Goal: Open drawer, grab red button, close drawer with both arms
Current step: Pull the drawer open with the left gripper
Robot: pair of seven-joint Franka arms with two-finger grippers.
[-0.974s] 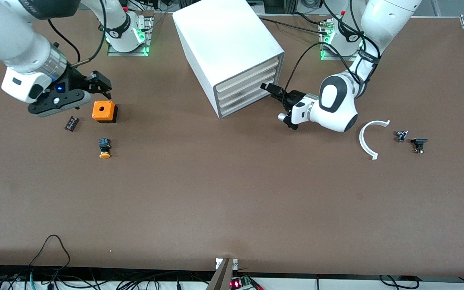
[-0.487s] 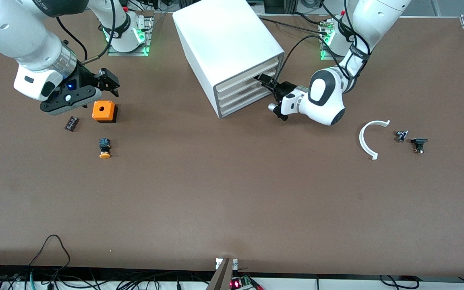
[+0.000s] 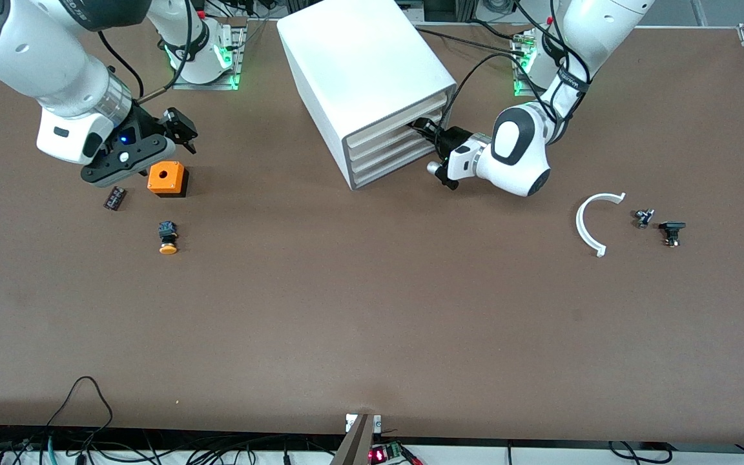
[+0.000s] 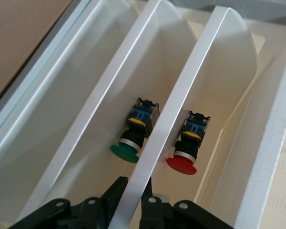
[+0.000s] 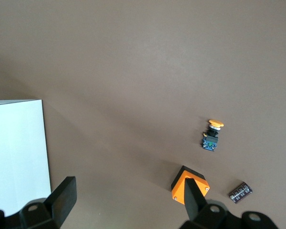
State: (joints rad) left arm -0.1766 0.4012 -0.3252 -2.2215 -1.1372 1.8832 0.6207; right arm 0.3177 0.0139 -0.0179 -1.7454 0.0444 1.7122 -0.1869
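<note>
The white cabinet (image 3: pixel 359 64) stands with all three drawers pushed in. My left gripper (image 3: pixel 422 126) is at its front, at one of the upper drawers. In the left wrist view its fingers (image 4: pixel 117 188) sit close on both sides of that drawer's white front lip (image 4: pixel 157 124), shut on it. The red-capped button (image 4: pixel 182 162) lies inside a drawer on one side of that lip. It is hidden in the front view. My right gripper (image 3: pixel 175 129) is open and empty, up over the table by the orange box (image 3: pixel 166 178); its wrist view (image 5: pixel 128 202) shows bare table between the fingers.
A green-capped button (image 4: pixel 126 150) lies in the neighbouring drawer. An orange-capped button (image 3: pixel 167 237) and a small dark part (image 3: pixel 114 197) lie near the orange box. A white arc (image 3: pixel 591 223) and two small black parts (image 3: pixel 644 217) lie toward the left arm's end.
My left gripper has moved in from in front of the cabinet onto the drawer's lip. My right gripper has shifted a little toward the cabinet, over the orange box.
</note>
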